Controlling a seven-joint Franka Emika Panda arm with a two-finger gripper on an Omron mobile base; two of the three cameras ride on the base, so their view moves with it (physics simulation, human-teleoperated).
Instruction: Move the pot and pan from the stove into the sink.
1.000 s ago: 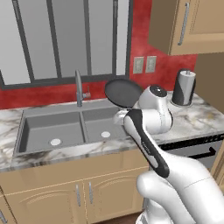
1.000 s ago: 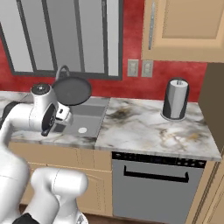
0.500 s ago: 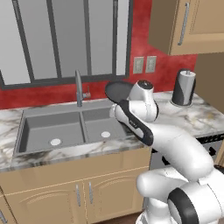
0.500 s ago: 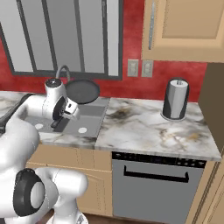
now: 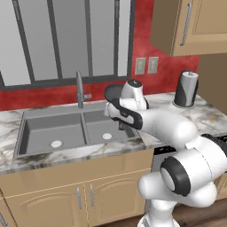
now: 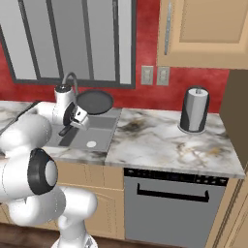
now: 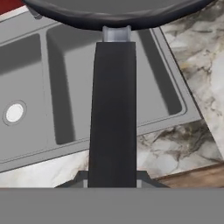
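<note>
The dark frying pan [image 5: 113,91] [image 6: 95,101] hangs in the air over the back of the sink's right basin. Its long black handle [image 7: 113,113] runs up the middle of the hand view to the pan bowl [image 7: 113,11]. My gripper [image 5: 120,124] [image 6: 72,123] [image 7: 113,179] is shut on the near end of that handle. The grey double-basin sink [image 5: 48,128] [image 6: 92,133] [image 7: 57,87] lies below the pan, with its curved faucet [image 5: 80,88] [image 6: 70,80] at the back. The pot and the stove are out of view.
A dark paper-towel holder [image 5: 185,88] [image 6: 193,109] stands on the marbled counter [image 6: 160,140] to the right of the sink. A dishwasher front [image 6: 169,193] sits below that counter. Wall cabinets [image 5: 190,24] hang at upper right, and a window sits behind the faucet.
The arm has folded and the hand has turned, carrying the pan slightly toward the back wall over the right basin. The gripper has stayed shut on the handle.
</note>
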